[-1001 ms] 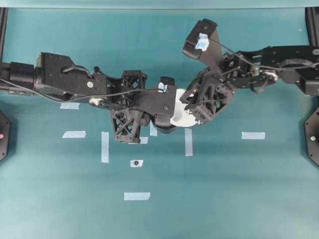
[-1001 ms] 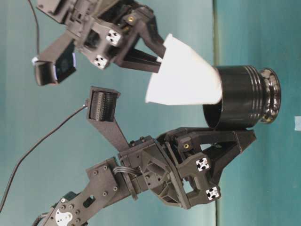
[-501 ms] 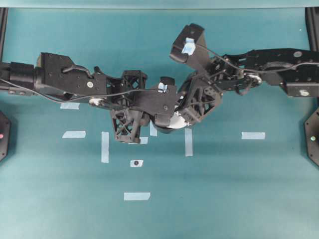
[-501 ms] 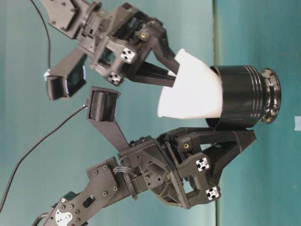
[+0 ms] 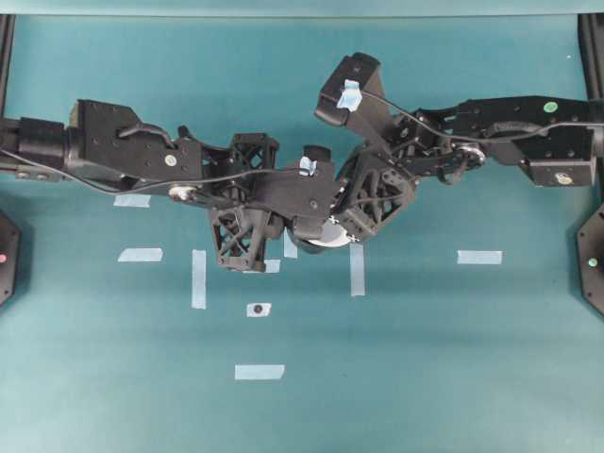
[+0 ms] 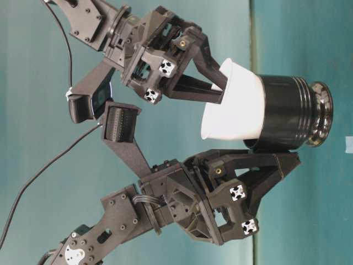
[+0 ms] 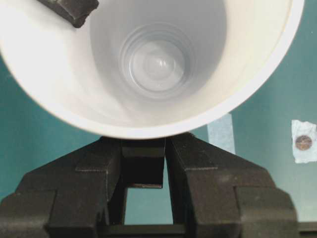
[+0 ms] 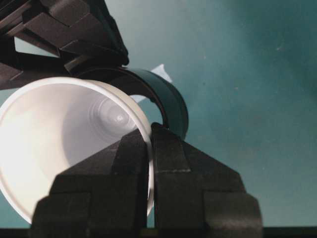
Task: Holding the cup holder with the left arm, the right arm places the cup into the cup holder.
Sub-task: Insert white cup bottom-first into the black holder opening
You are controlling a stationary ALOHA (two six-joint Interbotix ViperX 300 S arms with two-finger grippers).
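Overhead view: left arm [image 5: 132, 151] and right arm [image 5: 500, 127] meet at centre over the teal table [image 5: 425, 359], marked with pale tape strips [image 5: 260, 372]; the lattice frames cover nearly everything between them, leaving only a sliver of the white cup [image 5: 332, 238] showing and the cup holder hidden beneath. Right arm's camera head [image 5: 345, 88], blue-taped, juts toward the top. Table-level view, turned on its side: cup [image 6: 234, 105] sits partway inside the glossy black cup holder [image 6: 289, 118], narrow end out of sight within, wide rim still outside. Right gripper [image 6: 218, 93] pinches the cup's rim wall, fingers closed tight on it. Left gripper [image 6: 276, 165] lies against the holder's side, jaws narrowly set; what they clamp is not clear from here. Left wrist view: cup [image 7: 148, 64] fills the upper frame, rim cut off at top, ribbed bottom visible inside; left gripper [image 7: 143, 158] clenches a black tab [image 7: 143, 166] just below the rim; a dark fingertip [image 7: 69, 10] enters at upper left. Right wrist view: right gripper [image 8: 150, 144] grips the cup's [image 8: 64, 144] rim, one finger inside, one outside; cup holder [image 8: 171, 106] shows only as a black arc behind.
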